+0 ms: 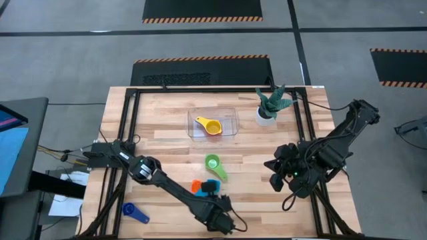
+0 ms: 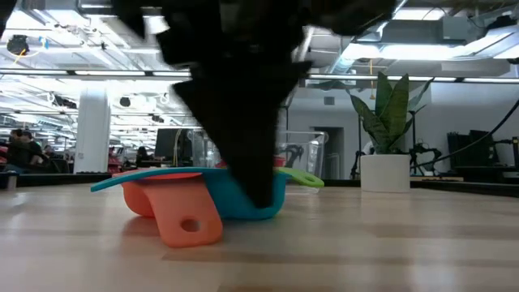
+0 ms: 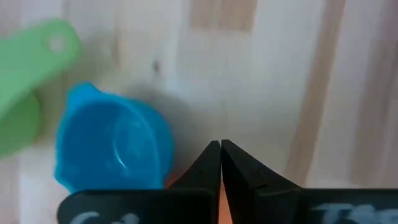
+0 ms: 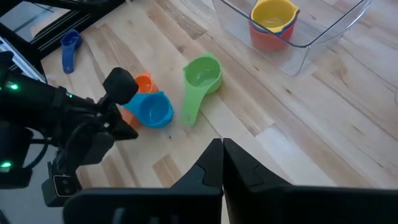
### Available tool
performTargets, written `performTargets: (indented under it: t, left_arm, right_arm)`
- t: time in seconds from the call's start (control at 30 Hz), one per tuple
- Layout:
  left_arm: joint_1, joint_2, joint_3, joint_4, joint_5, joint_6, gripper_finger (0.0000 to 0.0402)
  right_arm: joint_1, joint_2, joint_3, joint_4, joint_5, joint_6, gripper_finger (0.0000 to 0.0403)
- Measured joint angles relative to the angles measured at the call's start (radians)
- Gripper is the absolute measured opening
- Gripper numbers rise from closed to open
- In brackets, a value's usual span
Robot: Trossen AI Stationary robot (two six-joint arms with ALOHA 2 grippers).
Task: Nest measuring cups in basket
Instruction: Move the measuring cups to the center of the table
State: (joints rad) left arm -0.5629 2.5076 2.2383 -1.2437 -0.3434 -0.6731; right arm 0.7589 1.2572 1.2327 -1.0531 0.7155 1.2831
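Left gripper (image 1: 212, 193) down at the near middle of the table (image 1: 167, 143), fingers pressed together with no gap, holding nothing, beside the teal cup (image 1: 211, 185). Teal cup a smooth round plastic scoop, sitting against the orange cup (image 1: 196, 187), whose flat handle with a small hole shows in the low view. Far off at the near left corner, a dark blue cup (image 1: 135, 213) lying alone. Just beyond the teal one, a green cup (image 1: 214, 164), round bowl, short flat handle. Farther back, the clear rectangular basket (image 1: 230, 115) with rounded corners, holding a yellow cup (image 1: 211, 126) nested in a red one (image 4: 264, 38). Beside it, a white pot (image 1: 265, 117) with a spiky green plant. At the right side, right gripper (image 1: 279, 179) raised over the table, fingers pressed together, holding nothing. Tabletop of pale wood planks. No readable writing anywhere.
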Motion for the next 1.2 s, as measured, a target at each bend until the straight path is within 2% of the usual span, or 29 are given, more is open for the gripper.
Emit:
performTargets:
  t: [0.07,0.3,0.63,0.77,0.9,1.03,1.13,1.2]
  left_arm:
    - [-0.004,0.0,-0.005,-0.028,0.037,-0.004,0.0001]
    - [-0.04,0.0,-0.008,-0.333,0.072,-0.06,0.0]
    - [-0.118,-0.042,-0.015,-0.327,0.142,-0.136,0.0]
    - [-0.149,-0.121,-0.015,-0.327,0.11,-0.143,0.0]
    - [-0.176,-0.239,-0.035,-0.324,-0.002,-0.094,0.0]
    - [-0.186,-0.391,-0.17,-0.325,-0.095,-0.046,0.0]
    - [-0.179,-0.527,-0.345,-0.288,-0.119,-0.09,0.0]
    - [-0.173,-0.626,-0.487,-0.187,-0.134,-0.108,0.0]
  right_arm:
    - [0.0,0.0,0.0,0.0,0.0,0.0,0.0014]
    - [0.0,0.0,0.0,0.0,0.0,0.0,0.0019]
    - [0.012,0.0,0.0,-0.003,-0.003,0.001,0.0017]
    - [0.036,0.0,0.0,-0.005,-0.005,0.003,0.0019]
    - [0.063,0.0,0.0,-0.005,-0.005,0.003,0.0015]
    - [0.087,0.0,0.0,-0.015,0.0,0.018,0.0015]
    - [0.104,0.0,0.0,-0.035,0.027,0.054,0.0018]
    - [0.113,0.0,0.0,-0.054,0.049,0.076,0.0019]
